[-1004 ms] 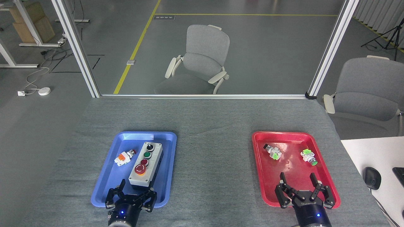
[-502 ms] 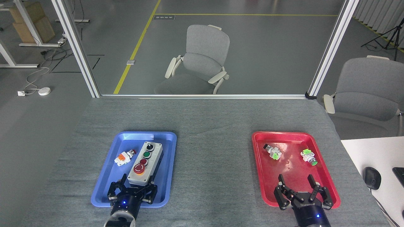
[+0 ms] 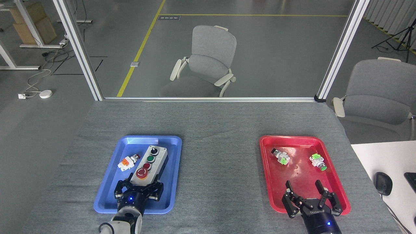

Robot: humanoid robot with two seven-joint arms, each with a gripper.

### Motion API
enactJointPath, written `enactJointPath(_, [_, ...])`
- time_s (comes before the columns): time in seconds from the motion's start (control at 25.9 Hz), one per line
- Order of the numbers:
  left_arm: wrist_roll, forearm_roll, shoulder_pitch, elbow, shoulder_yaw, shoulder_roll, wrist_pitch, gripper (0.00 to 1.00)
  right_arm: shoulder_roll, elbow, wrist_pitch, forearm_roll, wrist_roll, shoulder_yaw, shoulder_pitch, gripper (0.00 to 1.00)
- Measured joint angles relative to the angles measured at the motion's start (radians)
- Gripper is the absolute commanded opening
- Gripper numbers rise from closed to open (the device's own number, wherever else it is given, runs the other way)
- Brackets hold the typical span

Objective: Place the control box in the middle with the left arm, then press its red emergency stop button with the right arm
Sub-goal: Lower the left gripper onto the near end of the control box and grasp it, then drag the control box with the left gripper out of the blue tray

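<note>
The control box [image 3: 150,160], light grey with a black knob, a green button and a small red button, lies lengthwise in the blue tray [image 3: 148,138]. Its red emergency stop button [image 3: 142,173] is at the near end. My left gripper [image 3: 141,186] is open at that near end, one finger on each side of the box, and it hides the box's front edge. Over the near part of the red tray [image 3: 289,138], my right gripper [image 3: 303,186] stands open and holds nothing. The middle [image 3: 219,169] is bare grey felt between the two trays.
A small white-orange switch [image 3: 128,162] lies in the blue tray left of the box. Two green-and-white parts [image 3: 281,156] [image 3: 318,161] lie in the red tray. A white desk with a mouse [image 3: 383,183] adjoins at the right. Grey chairs stand beyond the table.
My left gripper has moved forward into the blue tray until its fingers flank the box's near end. The right gripper has drawn back slightly toward me.
</note>
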Motion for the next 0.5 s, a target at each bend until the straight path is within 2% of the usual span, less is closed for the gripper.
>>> enactJointPath(0.08, [0.0, 0.0, -0.003, 0.002, -0.001, 0.001, -0.005, 0.49, 0.001, 0.005, -0.001, 0.002, 0.0, -0.002, -0.006, 0.98])
enactJointPath(0.12, [0.0, 0.0, -0.004, 0.003, -0.002, 0.003, -0.009, 0.31, 0.001, 0.006, -0.001, 0.002, 0.0, -0.002, -0.008, 0.98])
enactJointPath(0.15, [0.0, 0.0, -0.004, 0.003, -0.002, 0.004, -0.018, 0.09, 0.001, 0.007, -0.001, 0.003, 0.0, -0.003, -0.01, 0.98])
enactJointPath(0.19, [-0.002, 0.0, -0.004, 0.003, -0.003, 0.006, -0.026, 0.0, 0.001, 0.007, -0.001, 0.004, 0.0, -0.003, -0.012, 0.98])
enactJointPath(0.39, [-0.012, 0.003, -0.002, -0.015, -0.002, 0.011, -0.059, 0.0, 0.002, 0.006, -0.002, 0.005, -0.001, -0.005, -0.023, 0.98])
enactJointPath(0.5, [-0.012, 0.021, 0.007, -0.078, 0.005, 0.01, -0.065, 0.0, 0.001, 0.005, -0.002, 0.005, -0.003, -0.005, -0.035, 0.98])
